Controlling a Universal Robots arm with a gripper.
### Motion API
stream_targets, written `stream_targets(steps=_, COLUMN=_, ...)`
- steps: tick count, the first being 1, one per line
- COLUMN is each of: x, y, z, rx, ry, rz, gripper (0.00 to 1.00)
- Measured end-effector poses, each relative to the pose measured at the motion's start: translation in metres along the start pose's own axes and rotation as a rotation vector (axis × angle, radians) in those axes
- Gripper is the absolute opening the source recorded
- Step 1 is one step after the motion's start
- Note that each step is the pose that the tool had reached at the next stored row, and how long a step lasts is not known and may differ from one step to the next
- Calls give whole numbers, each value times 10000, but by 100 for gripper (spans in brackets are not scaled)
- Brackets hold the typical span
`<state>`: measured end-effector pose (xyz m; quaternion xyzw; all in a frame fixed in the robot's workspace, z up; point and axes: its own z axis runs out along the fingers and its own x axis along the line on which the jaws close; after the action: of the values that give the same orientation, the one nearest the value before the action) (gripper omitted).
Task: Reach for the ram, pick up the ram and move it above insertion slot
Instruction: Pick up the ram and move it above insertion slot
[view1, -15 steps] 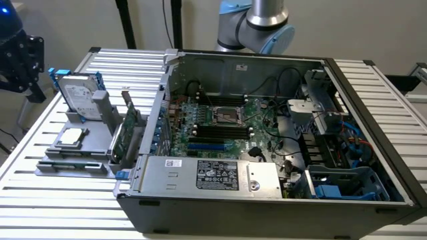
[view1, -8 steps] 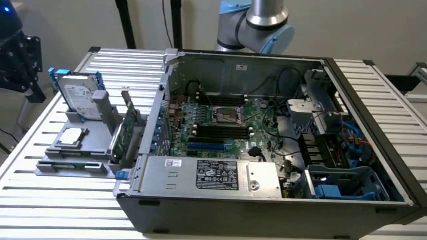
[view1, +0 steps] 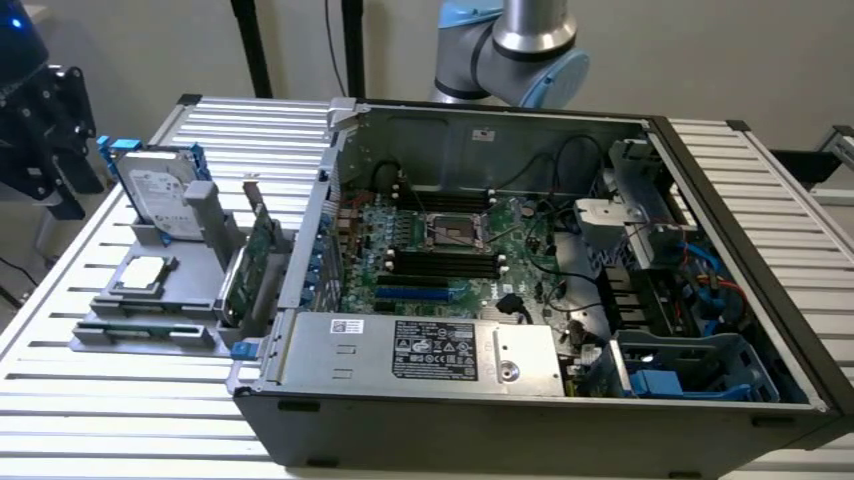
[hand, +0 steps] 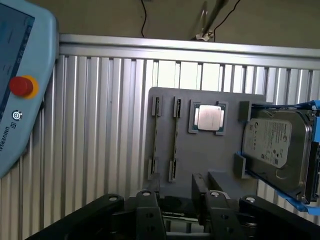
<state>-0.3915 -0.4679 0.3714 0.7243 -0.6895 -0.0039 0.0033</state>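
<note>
Two ram sticks (hand: 156, 137) stand on edge, side by side, in the slots of a grey holder plate (hand: 210, 155). In the exterior view the ram (view1: 144, 325) lies at the near end of that holder (view1: 187, 275). My gripper (hand: 180, 212) hangs above the holder's edge, well clear of the ram. Its black fingers (hand: 145, 210) are spread apart and nothing sits between them. The black insertion slots (view1: 441, 262) lie on the motherboard inside the open computer case (view1: 534, 400). The arm (view1: 514, 50) rises behind the case.
The holder also carries a hard drive (hand: 275, 145), a processor chip (hand: 209, 118) and an upright green expansion card (view1: 254, 262). A teach pendant (hand: 20, 85) with a red button lies on the ribbed aluminium table (hand: 100, 125). Cables and a power supply (view1: 427, 350) crowd the case.
</note>
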Motion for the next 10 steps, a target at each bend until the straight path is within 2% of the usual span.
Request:
stream_targets(steps=2, x=4, y=4, z=34, rx=49, ry=1, rz=0, gripper=42)
stream_targets(steps=3, x=10, y=8, z=54, rx=54, ry=0, rz=0, gripper=48)
stream_targets(steps=10, x=80, y=26, z=182, rx=57, ry=-2, rz=0, gripper=48)
